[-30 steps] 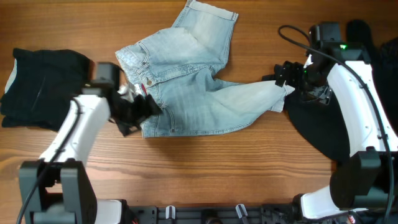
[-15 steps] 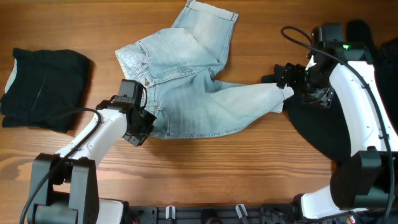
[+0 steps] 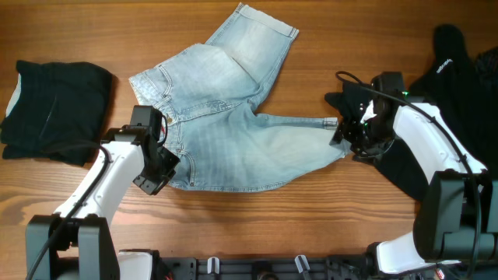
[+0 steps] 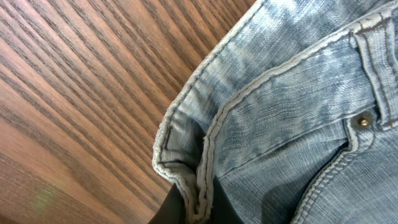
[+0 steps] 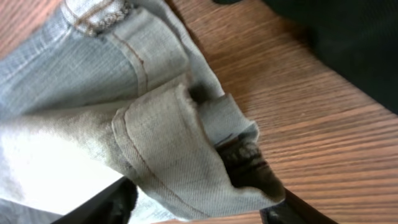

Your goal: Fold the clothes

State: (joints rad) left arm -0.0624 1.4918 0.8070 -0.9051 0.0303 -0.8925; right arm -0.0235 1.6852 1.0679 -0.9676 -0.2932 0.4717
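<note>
Jeans at centre of table, clamped at waist end. Fingers of left gripper clenched on waistband corner; those of right gripper closing around bunched leg hem. Long axis left to right, waist leftward, other leg angled toward far edge.

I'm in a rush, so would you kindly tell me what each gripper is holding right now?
Left gripper: closed on the waistband of the light-blue denim jeans.
Right gripper: nothing yet, closing around the jeans' leg hem.
</note>
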